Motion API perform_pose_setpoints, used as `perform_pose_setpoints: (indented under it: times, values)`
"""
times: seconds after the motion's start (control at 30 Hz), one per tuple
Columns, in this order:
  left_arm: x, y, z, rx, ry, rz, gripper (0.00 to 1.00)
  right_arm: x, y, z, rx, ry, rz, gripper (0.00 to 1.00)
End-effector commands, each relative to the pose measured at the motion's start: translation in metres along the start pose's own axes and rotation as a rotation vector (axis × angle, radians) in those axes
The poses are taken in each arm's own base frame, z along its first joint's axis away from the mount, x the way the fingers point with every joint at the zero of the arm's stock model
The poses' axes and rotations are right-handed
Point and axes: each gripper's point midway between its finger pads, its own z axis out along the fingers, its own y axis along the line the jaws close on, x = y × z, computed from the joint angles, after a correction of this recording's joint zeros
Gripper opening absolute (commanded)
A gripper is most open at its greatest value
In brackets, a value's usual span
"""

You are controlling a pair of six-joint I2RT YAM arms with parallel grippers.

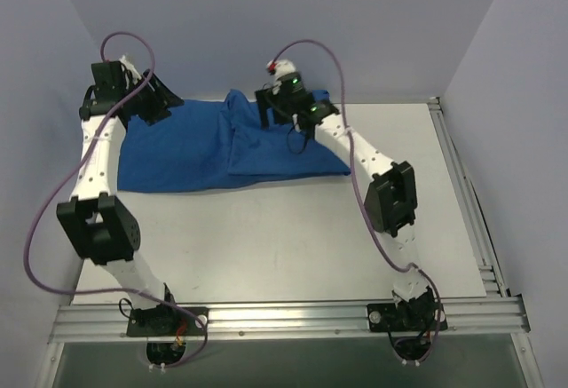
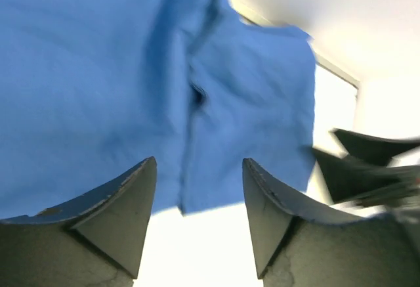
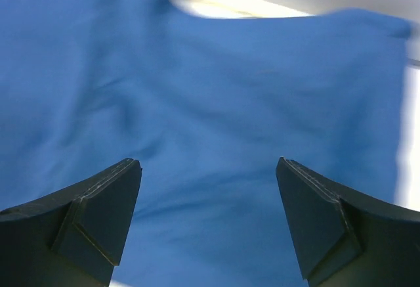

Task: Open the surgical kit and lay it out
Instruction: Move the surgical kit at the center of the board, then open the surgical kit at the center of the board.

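Blue cloth wrap (image 1: 222, 144) lies rumpled across the far side of the table (image 1: 293, 237), with a raised fold near its middle. Left gripper (image 2: 200, 195) hangs over its left end, fingers apart, nothing between them. Right gripper (image 3: 209, 201) (above the fold) gapes wide and is also empty.

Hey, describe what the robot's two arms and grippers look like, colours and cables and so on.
Both the left arm and right arm have white links with boxy black joints, and a purple cable loops along each. A red light glows near the right wrist. The left gripper and right gripper each have two dark grey, wedge-shaped fingers; the left ones look scuffed.
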Motion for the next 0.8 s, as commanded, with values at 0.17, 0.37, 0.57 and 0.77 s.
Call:
perform_pose_setpoints:
  times: [0.17,0.37,0.57,0.77]
  values:
    - [0.029,-0.033,-0.072,0.096,-0.098,0.044,0.62,0.037,0.109,-0.019,-0.126,-0.004,-0.306,0.51]
    - [0.059,-0.029,-0.094,0.110,-0.056,0.067,0.61,0.070,0.127,-0.008,-0.155,0.054,-0.386,0.57]
    - [0.056,-0.021,-0.109,0.086,-0.115,0.055,0.64,0.103,0.154,-0.004,-0.217,0.110,-0.479,0.70]
    - [0.058,-0.012,-0.104,0.093,-0.086,0.031,0.64,0.119,0.176,-0.007,-0.260,0.126,-0.519,0.67]
